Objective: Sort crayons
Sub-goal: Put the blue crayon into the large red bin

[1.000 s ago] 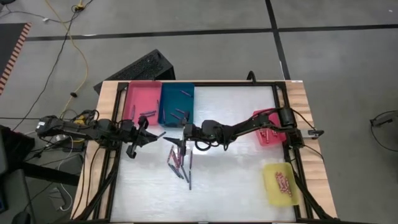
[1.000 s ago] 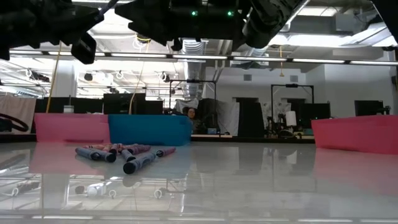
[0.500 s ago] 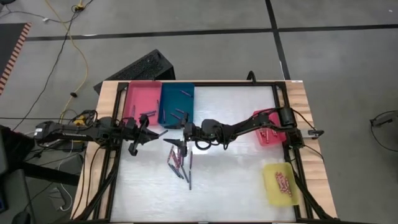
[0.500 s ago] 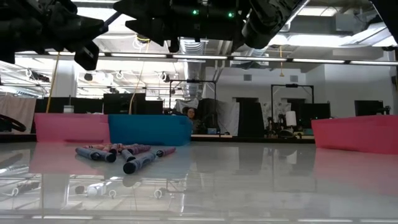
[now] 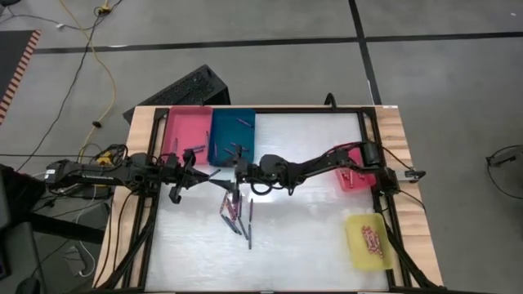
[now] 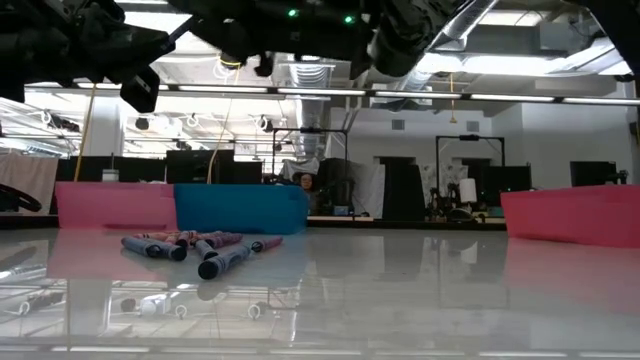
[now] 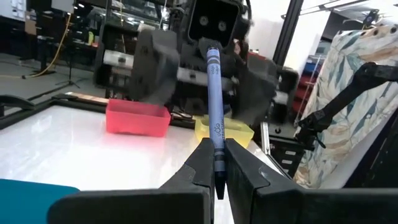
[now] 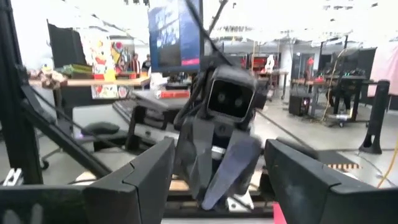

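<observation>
High view: left gripper (image 5: 194,173) centre-left, by blue tray (image 5: 232,135); right gripper (image 5: 235,181) mid-frame above crayon heap (image 5: 235,214).

Low view: heap (image 6: 196,248) lower left on desk (image 6: 420,290).

Left wrist view: fingers (image 7: 196,168) clamped on upright blue crayon (image 7: 214,106). Best held still for right gripper, then released once that has closed on it.

Right wrist view: fingers (image 8: 144,171) spread wide, nothing held.
</observation>
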`<act>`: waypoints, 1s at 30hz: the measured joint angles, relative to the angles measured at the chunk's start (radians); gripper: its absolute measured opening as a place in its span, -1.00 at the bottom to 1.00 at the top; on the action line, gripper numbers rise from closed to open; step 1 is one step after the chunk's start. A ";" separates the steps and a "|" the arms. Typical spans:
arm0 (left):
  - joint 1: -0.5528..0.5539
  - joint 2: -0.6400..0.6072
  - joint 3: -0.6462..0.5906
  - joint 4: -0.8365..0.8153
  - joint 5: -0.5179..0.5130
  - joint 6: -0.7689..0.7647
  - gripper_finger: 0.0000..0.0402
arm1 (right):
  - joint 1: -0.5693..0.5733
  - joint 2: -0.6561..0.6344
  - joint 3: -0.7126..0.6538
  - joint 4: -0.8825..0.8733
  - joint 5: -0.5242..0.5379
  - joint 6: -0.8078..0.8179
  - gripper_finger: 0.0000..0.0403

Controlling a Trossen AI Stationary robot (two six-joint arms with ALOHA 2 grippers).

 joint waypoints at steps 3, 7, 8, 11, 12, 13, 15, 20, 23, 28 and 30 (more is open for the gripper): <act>0.000 0.000 0.000 0.000 0.000 0.003 -0.98 | -0.002 0.035 0.038 -0.018 -0.001 0.001 0.32; 0.000 -0.001 0.000 0.000 0.000 0.003 -0.98 | -0.006 0.041 0.046 -0.033 -0.001 0.005 0.32; 0.000 -0.001 0.000 0.000 0.000 0.006 -0.98 | -0.006 0.041 0.046 -0.035 -0.001 0.005 0.32; 0.000 -0.001 0.000 -0.006 0.000 0.018 -0.98 | -0.006 0.041 0.046 -0.035 -0.001 0.005 0.32; 0.000 -0.001 0.000 -0.008 -0.001 0.023 -0.98 | -0.006 0.041 0.046 -0.033 -0.001 0.005 0.31; 0.000 -0.001 0.000 -0.007 -0.001 0.026 -0.98 | -0.006 0.041 0.046 -0.033 -0.001 0.005 0.30; 0.000 -0.001 0.000 -0.003 -0.004 0.028 -0.98 | -0.005 0.041 0.046 -0.043 -0.001 0.005 0.26; 0.000 -0.001 0.000 -0.009 -0.007 0.028 -0.98 | -0.005 0.041 0.046 -0.073 -0.001 0.005 0.06; 0.000 -0.001 0.000 -0.009 -0.018 0.028 -0.98 | -0.005 0.041 0.046 -0.076 -0.001 0.004 -0.12; 0.000 -0.001 0.000 -0.009 -0.019 0.027 -0.98 | -0.004 0.041 0.046 -0.081 -0.001 0.005 -0.49; 0.000 -0.001 0.000 -0.008 -0.018 0.024 -0.98 | -0.004 0.041 0.046 -0.080 -0.001 0.005 -0.64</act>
